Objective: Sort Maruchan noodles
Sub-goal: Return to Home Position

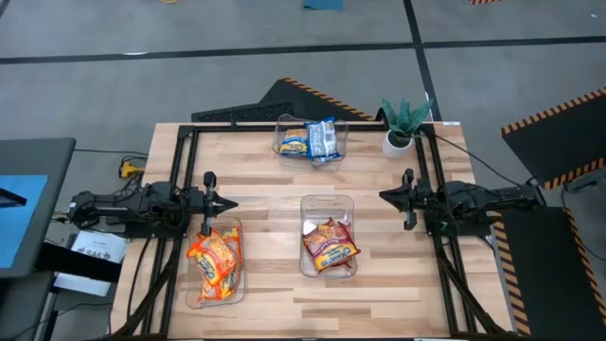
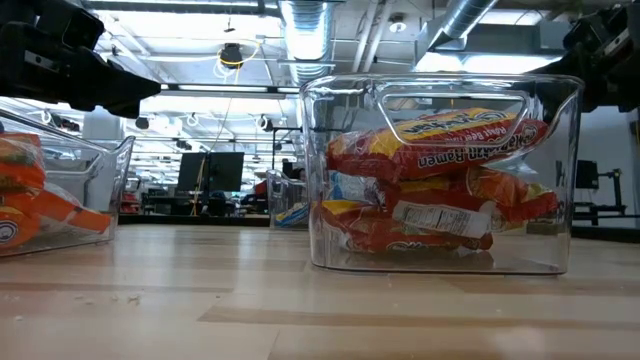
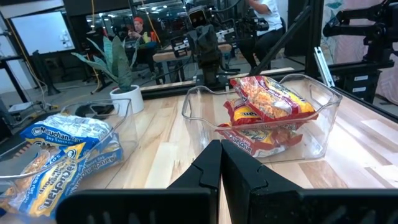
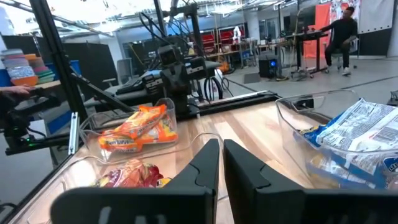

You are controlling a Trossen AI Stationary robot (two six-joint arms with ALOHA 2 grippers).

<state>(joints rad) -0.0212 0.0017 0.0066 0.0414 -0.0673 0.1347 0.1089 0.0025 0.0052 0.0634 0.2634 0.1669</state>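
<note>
Left pincer (image 1: 230,203) with fingers together, empty, beside the left clear plastic bin (image 1: 214,298) of orange crinkly noodle packets (image 1: 216,258); right pincer (image 1: 384,196) slightly open, holding nothing; red-brown packets (image 1: 329,244) in the middle clear bin (image 1: 327,206); blue packets (image 1: 312,140) in the far clear bin (image 1: 292,121); all on the wooden counter (image 1: 275,189).

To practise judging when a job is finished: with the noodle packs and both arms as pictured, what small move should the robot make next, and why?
Probably just settle both arms at rest on their sides. The orange packs, red-brown packs and blue packs each lie in a separate clear bin, and the left gripper is shut and the right gripper slightly open, both holding nothing.
</note>
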